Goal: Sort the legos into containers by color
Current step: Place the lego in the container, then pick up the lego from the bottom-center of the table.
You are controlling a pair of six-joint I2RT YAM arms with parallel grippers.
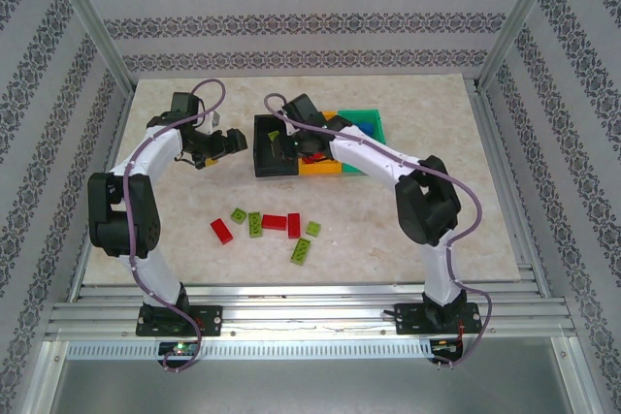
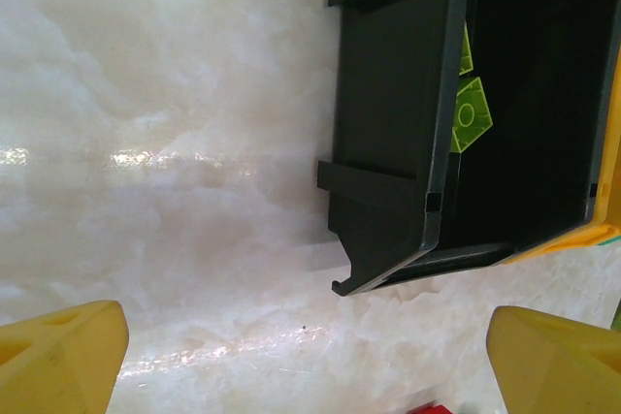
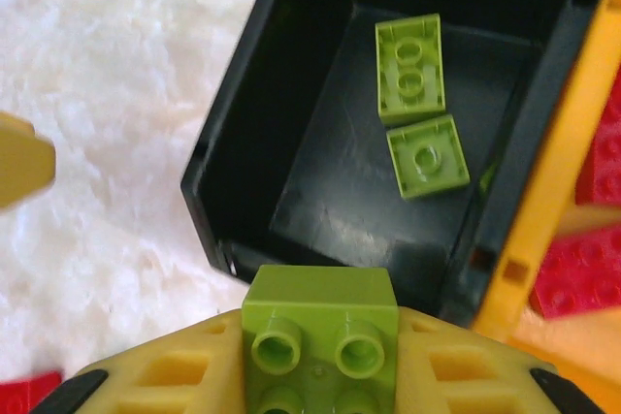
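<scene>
Left pincer (image 2: 310, 361): we see it wide, left of the black bin (image 2: 388, 143).
Right pincer (image 3: 320, 385): we see it gripping a lime brick (image 3: 320, 322).

The black bin (image 1: 260, 143) has a mostly bare floor, with two lime bricks (image 3: 409, 70) lying at one end. Entry from above is blocked by the right gripper (image 1: 284, 148), clamped on a lime brick (image 3: 320, 327) over the opening. The left gripper (image 1: 237, 143), jaws wide, stands just left of the bin wall. Loose legos (image 1: 274, 224) litter the near centre. The table (image 1: 475, 210) lies bare at right and along the far edge.
</scene>
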